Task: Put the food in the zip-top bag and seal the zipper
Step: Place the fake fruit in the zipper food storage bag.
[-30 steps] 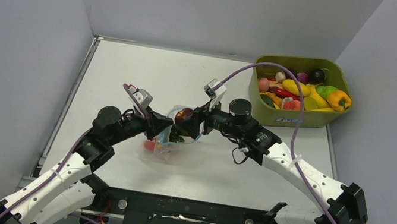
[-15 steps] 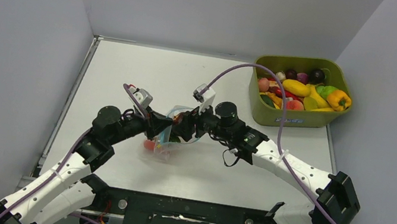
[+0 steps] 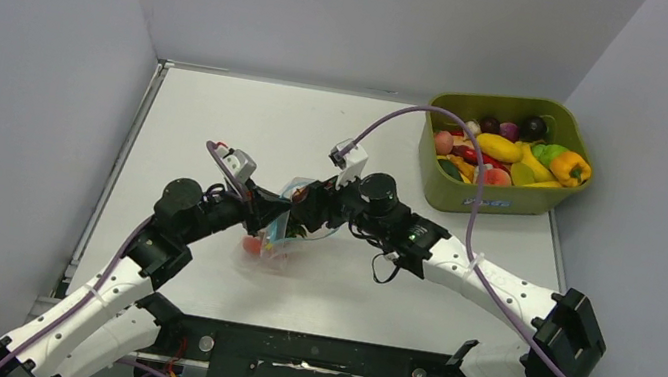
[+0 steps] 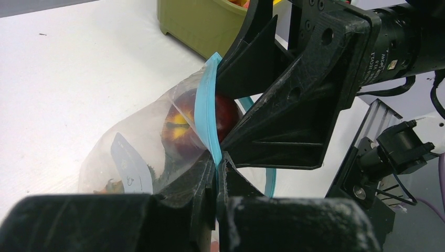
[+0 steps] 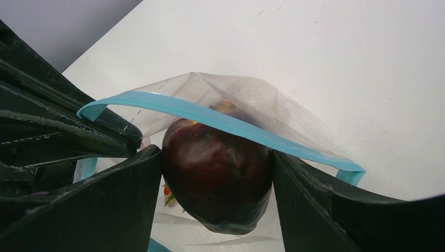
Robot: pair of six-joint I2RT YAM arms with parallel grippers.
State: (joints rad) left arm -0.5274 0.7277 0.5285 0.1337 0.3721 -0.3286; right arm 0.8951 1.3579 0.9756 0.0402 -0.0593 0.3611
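Grey walls close round a white table (image 3: pixel 219 120). Near its middle the zip-top bag (image 4: pixel 131 152) slumps on the surface, its mouth lifted toward your right arm. Your left pincer (image 4: pixel 218 160) is pinched tight on the teal zipper (image 4: pixel 205 105) at one spot of the mouth edge. The right pincer (image 3: pixel 309 207) stands wide, clamped on the dark maroon piece (image 5: pixel 215 173), which sits right at the mouth with one zipper lip lying across it.

Treat the bag as light, floppy and slick. It will probably fold or slide unless you hold it by the stiffer strip. The toy looks hard, smooth and rounded, so it is likely to slip from a loose grip.

Other pieces lie inside the bag, a red piece (image 3: pixel 251 244) among them. Well apart, at the far right, the olive-green tub (image 3: pixel 470 200) holds more food (image 3: pixel 507 155).

Both pincers crowd the mouth, and that zipper lip may snag your right fingers.
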